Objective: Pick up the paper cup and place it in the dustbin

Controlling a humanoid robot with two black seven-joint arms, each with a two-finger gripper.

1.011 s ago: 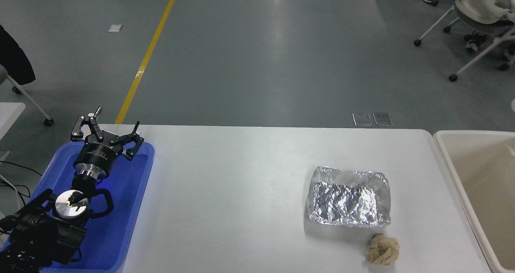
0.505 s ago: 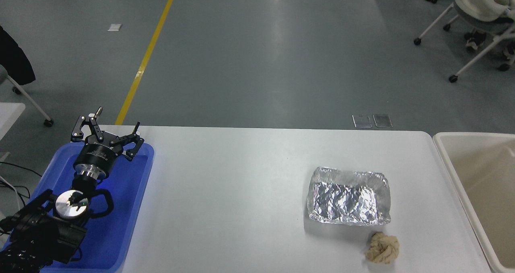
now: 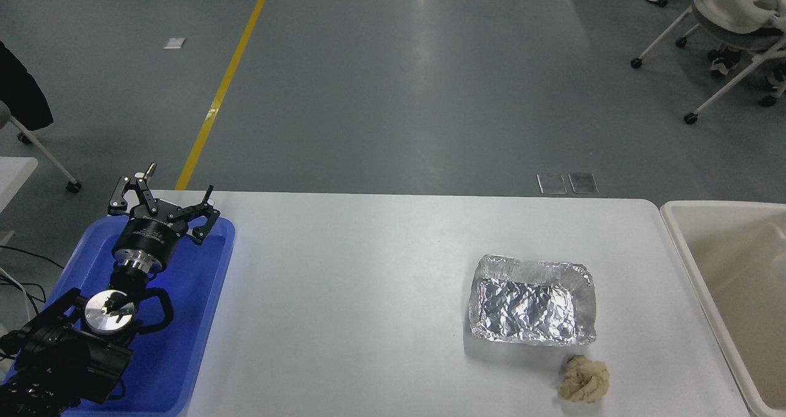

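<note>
The paper cup is partly in view at the right edge, in the dustbin. The cream-beige dustbin [image 3: 681, 236] stands at the table's right end, partly cut off by the picture's edge; what shows of its inside holds nothing but the cup. My left gripper [image 3: 164, 199] is parked at the lower left over the blue tray [image 3: 199, 319], its fingers spread open and empty. My right arm and gripper are out of view.
A crumpled foil tray [image 3: 532, 300] lies right of the table's middle. A crumpled tan paper ball [image 3: 583, 379] lies just in front of it near the table's front edge. Wheeled chairs stand on the floor at the far right and far left.
The whole picture has hardly changed. Nothing on the table has moved and the left arm has stayed parked.
</note>
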